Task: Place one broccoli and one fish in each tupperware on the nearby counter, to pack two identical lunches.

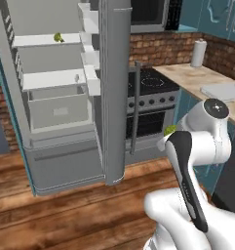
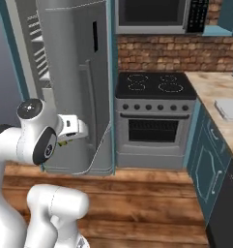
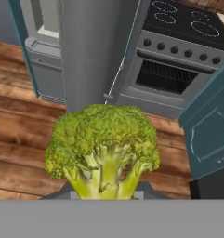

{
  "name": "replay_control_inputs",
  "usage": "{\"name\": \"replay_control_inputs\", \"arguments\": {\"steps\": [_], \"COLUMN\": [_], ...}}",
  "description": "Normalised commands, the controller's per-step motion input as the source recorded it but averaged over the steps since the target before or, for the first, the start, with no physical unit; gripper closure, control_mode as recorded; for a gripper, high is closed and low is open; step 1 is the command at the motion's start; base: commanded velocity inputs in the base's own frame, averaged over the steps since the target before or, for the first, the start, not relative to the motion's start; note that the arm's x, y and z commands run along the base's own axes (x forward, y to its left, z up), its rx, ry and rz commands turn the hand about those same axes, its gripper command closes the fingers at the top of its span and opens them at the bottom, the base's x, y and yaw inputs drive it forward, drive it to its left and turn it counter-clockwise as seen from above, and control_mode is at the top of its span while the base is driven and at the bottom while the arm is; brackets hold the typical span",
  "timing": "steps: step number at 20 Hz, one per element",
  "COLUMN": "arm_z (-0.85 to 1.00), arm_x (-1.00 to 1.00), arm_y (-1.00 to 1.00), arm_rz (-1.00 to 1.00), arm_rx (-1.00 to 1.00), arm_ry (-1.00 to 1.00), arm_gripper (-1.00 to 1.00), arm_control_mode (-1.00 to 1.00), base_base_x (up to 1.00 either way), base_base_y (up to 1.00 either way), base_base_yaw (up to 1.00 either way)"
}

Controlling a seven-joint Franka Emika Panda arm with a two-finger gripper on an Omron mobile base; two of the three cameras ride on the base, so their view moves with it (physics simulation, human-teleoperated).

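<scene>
The fridge (image 1: 65,97) stands open, its door (image 1: 114,88) swung out edge-on. On an upper shelf lies a small green thing (image 1: 58,37), perhaps another broccoli, too small to tell. Right of the fridge is the stove (image 2: 154,121), then the counter (image 1: 202,80), where a tupperware (image 1: 225,91) lies near the front edge. The arm is folded back over the wooden floor (image 3: 20,135), well apart from the counter. The gripper (image 3: 104,195) is clamped on a broccoli (image 3: 103,148), stalk between the fingers, head outward.
</scene>
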Motion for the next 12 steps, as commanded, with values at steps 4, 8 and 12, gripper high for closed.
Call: {"name": "replay_control_inputs", "arguments": {"steps": [4,8,12], "arm_z": [0.00,0.00,0.00], "arm_x": [0.00,0.00,0.00], "arm_y": [0.00,0.00,0.00], "arm_rz": [0.00,0.00,0.00], "arm_rx": [0.00,0.00,0.00], "arm_ry": [0.00,0.00,0.00], "arm_gripper": [1.00,1.00,1.00], "arm_control_mode": [1.00,1.00,1.00], "base_base_x": [0.00,0.00,0.00], "base_base_y": [-1.00,-0.85,-0.42], "base_base_yaw": [-0.17,-0.29,-0.35]}}
